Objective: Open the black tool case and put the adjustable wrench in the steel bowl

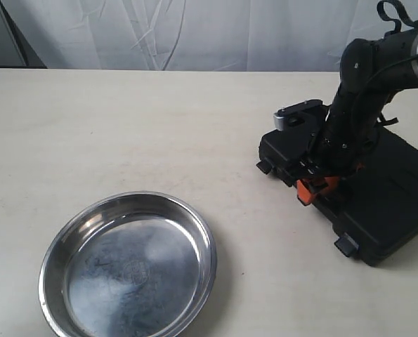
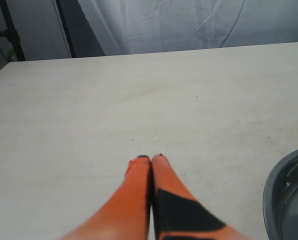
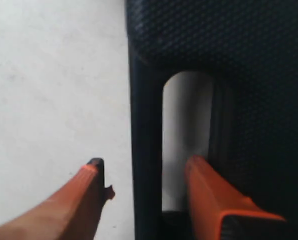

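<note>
Both fingers of the right claw [image 3: 143,162] spread wide astride the handle bar of the shut black tool case [image 1: 384,203], probably to lift it; the left claw [image 2: 150,159], pinched closed, hovers near the steel bowl [image 1: 128,267].

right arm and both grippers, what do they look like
The right arm is black with rounded joints, black cables looping over it and a silver-grey box at the wrist. The left gripper and right gripper both have long tapered orange fingers with black patches.
</note>
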Tool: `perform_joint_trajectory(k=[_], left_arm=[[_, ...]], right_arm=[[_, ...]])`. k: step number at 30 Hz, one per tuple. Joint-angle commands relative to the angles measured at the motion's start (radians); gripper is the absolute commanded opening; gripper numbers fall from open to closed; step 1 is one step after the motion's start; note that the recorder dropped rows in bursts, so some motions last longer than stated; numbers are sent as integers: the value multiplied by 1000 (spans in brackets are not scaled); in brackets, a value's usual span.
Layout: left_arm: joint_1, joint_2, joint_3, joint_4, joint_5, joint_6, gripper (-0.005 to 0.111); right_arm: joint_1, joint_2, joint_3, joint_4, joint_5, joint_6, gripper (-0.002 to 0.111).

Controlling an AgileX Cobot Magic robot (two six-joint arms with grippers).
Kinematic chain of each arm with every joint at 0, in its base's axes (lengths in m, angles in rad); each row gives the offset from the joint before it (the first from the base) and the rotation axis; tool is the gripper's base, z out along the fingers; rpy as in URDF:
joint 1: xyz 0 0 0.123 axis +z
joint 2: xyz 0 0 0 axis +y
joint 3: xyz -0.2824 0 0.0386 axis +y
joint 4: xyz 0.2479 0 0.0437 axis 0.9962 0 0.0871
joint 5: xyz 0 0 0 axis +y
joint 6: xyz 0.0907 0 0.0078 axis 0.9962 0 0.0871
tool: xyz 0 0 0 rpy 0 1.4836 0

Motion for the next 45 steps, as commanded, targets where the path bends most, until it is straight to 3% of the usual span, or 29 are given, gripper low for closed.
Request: perform_joint_trajectory(k=[1,3,8,20,28,45], left_arm=[[-4,6,-5,3,-15,-1,0],[-4,6,-5,3,-15,-1,0],[-4,6,-5,3,-15,-1,0],[-4,6,-5,3,-15,-1,0],[-4,6,-5,3,-15,-1,0],[-4,6,-5,3,-17,-1,0]], right_arm=[[-1,19,2,-22,-39,35,47],[-1,33,2,-22,-39,35,38],[-1,51,2,-5,-15,35,-1],[-1,-31,0,172,47,-26,-1],[1,-31,0,186,51,-33,-1],[139,57,0,171,24,-64,2]])
